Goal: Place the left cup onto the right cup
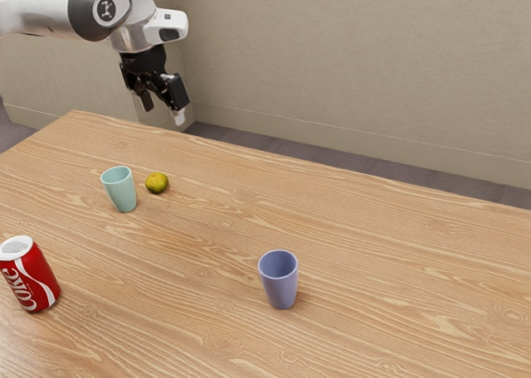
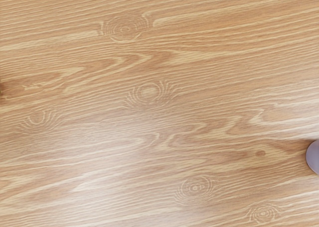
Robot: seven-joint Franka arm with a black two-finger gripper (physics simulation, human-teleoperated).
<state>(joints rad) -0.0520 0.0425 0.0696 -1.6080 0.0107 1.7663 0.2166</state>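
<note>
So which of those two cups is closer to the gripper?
The pale teal cup, beside the small yellow-green fruit; it stands nearest the gripper. The purple cup stands alone, farther toward the exterior view's right.

2 cups (image 1: 119, 187) (image 1: 278, 278), 1 cola can (image 1: 27, 273), 1 small fruit (image 1: 157, 182).

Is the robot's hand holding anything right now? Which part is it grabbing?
Nothing is held. The gripper hangs open in the air above the table, well apart from the teal cup and the purple cup.
</note>
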